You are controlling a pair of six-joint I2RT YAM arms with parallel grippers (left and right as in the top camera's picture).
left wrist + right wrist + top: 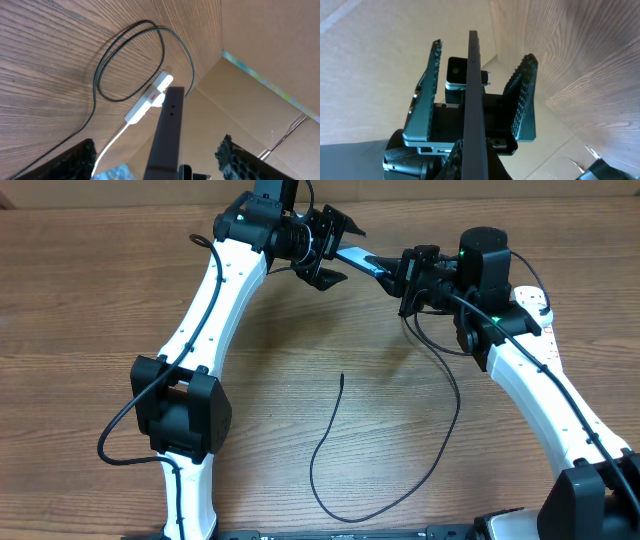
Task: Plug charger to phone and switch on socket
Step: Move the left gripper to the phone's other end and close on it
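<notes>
Glass-fronted and slim, the phone (356,259) hangs above the wooden table (80,300) in the overhead view, clamped at 1 end by the right gripper (405,275). The left gripper (328,248) straddles its other end, jaws spread. The charger (325,440) lies loose below, limp and light.

Left wrist: both fingers (75,160) stand clear of the phone; the socket (148,98) lies beyond.

Right wrist: a gap shows on either side of the phone. It looks stiff, slick and breakable, so it is best pinched across its flat faces.
</notes>
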